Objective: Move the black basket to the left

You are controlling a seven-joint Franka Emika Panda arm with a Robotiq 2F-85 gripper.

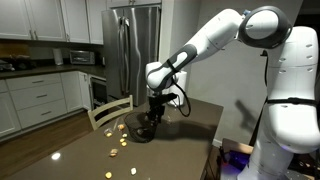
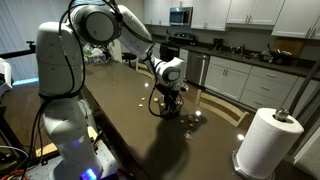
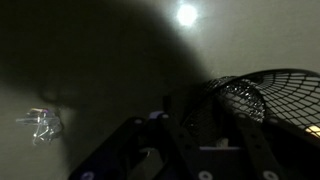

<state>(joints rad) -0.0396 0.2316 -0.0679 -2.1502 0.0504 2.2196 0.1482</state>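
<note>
The black basket (image 1: 146, 130), a round bowl of black wire mesh, sits on the dark table in both exterior views (image 2: 166, 110). In the wrist view its mesh rim and wall (image 3: 255, 100) fill the right side. My gripper (image 1: 153, 115) hangs straight down over the basket (image 2: 171, 98). In the wrist view its two dark fingers (image 3: 195, 125) stand apart, with the near mesh wall between them. The jaws look open. The view is very dark, so I cannot see contact with the rim.
Several small yellow pieces (image 1: 118, 141) lie on the table beside the basket. A clear crumpled wrapper (image 3: 40, 125) lies to one side. A white paper towel roll (image 2: 266, 142) stands at the table's near end. A wooden chair (image 1: 110, 112) stands at the table's edge.
</note>
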